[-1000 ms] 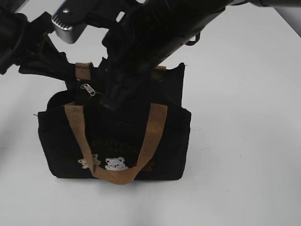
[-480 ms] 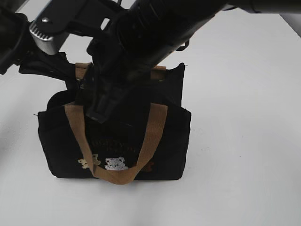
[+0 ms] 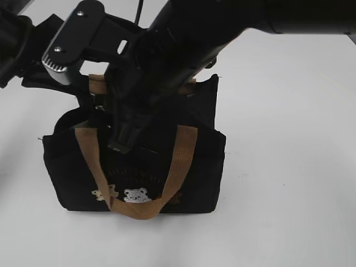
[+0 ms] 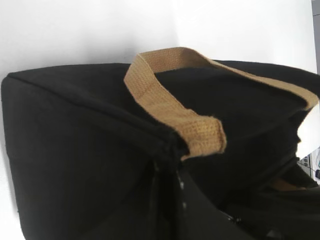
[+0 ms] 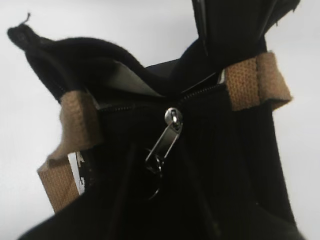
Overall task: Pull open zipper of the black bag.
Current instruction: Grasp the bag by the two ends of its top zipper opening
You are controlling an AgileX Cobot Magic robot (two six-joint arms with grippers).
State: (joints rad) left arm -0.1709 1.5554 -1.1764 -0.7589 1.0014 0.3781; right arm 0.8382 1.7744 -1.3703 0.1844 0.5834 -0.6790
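Observation:
The black bag (image 3: 194, 167) stands upright on the white table, bears and lettering on its front. My left gripper (image 4: 167, 155) is shut on the fabric at the bag's (image 4: 75, 150) end seam, just below a tan strap end (image 4: 200, 135); in the exterior view it sits at the bag's rear left corner (image 3: 89, 100). My right gripper (image 3: 119, 142) reaches across from the upper right onto the top rim and hides the pull there. In the right wrist view the silvery zipper pull (image 5: 169, 131) hangs from the zipper (image 5: 125, 106) between the fingers of my right gripper (image 5: 159, 167), which stand apart on either side.
The front tan handle (image 3: 178, 161) droops over the bag's face. A rear strap loop (image 3: 97, 83) rises beside the left arm (image 3: 28, 61). A white label (image 5: 77, 170) shows inside the bag. The white table (image 3: 289, 167) surrounds the bag.
My right gripper has swung left and down over the zipper pull, covering it in the exterior view. The left arm holds still.

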